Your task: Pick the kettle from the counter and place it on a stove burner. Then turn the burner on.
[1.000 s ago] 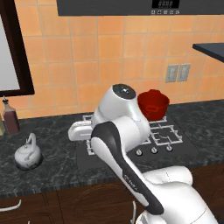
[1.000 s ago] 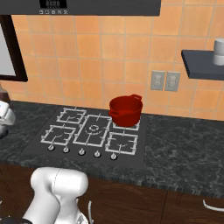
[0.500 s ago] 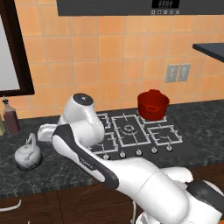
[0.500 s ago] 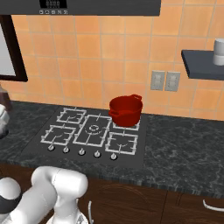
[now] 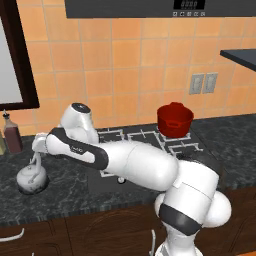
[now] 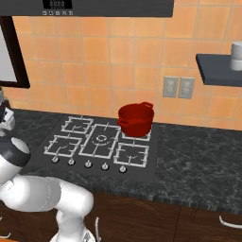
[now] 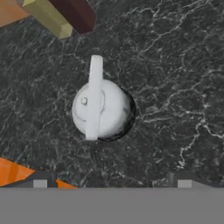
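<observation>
The small silvery-grey kettle [image 5: 31,180] stands upright on the dark marbled counter [image 5: 65,200] left of the cooktop. From above, the kettle [image 7: 103,109] shows its thin handle running across the top. My gripper [image 5: 36,159] hangs just over it, open, and does not touch it. In the hand view my gripper [image 7: 112,183] has its fingertips [image 7: 40,183] spread wide, with nothing between them. The small square stove burner [image 6: 132,154] at the front right of the black cooktop is bare.
A red pot [image 6: 136,119] sits on the back right burner. A dark brown bottle [image 5: 12,135] stands by the wall behind the kettle. Knobs [image 6: 87,164] line the cooktop's front edge. A dark shelf [image 6: 220,68] juts out at the right.
The arm has swung left from over the cooktop to above the kettle. The jaws stayed open. Kettle and pot have not moved.
</observation>
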Available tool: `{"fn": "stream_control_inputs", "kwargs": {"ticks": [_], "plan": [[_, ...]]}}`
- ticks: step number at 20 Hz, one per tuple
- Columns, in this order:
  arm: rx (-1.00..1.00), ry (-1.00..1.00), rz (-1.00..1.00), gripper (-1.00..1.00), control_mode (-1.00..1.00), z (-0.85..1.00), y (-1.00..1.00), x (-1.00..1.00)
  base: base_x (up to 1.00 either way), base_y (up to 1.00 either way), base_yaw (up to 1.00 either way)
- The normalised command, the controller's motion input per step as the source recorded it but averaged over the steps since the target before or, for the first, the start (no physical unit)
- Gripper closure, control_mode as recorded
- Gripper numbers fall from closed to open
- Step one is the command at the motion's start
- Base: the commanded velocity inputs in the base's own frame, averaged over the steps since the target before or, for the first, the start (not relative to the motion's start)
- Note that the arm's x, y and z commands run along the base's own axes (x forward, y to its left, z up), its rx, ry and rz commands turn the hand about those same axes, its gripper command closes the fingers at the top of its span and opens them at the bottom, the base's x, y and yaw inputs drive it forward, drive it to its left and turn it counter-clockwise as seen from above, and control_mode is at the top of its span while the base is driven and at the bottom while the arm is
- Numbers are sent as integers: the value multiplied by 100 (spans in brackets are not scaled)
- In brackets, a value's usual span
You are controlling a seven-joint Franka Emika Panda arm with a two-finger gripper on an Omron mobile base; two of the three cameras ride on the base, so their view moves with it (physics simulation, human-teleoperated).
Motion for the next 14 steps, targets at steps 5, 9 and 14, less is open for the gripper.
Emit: {"fn": "stream_control_inputs", "kwargs": {"ticks": [5, 9, 14], "plan": [[-1, 0, 0, -100, -100, -7, 10, 15, 0, 0, 0], [0, 0, 0, -100, -100, -33, 32, 11, 0, 0, 0], [-4, 0, 0, -100, -100, -11, 50, 9, 0, 0, 0]]}}
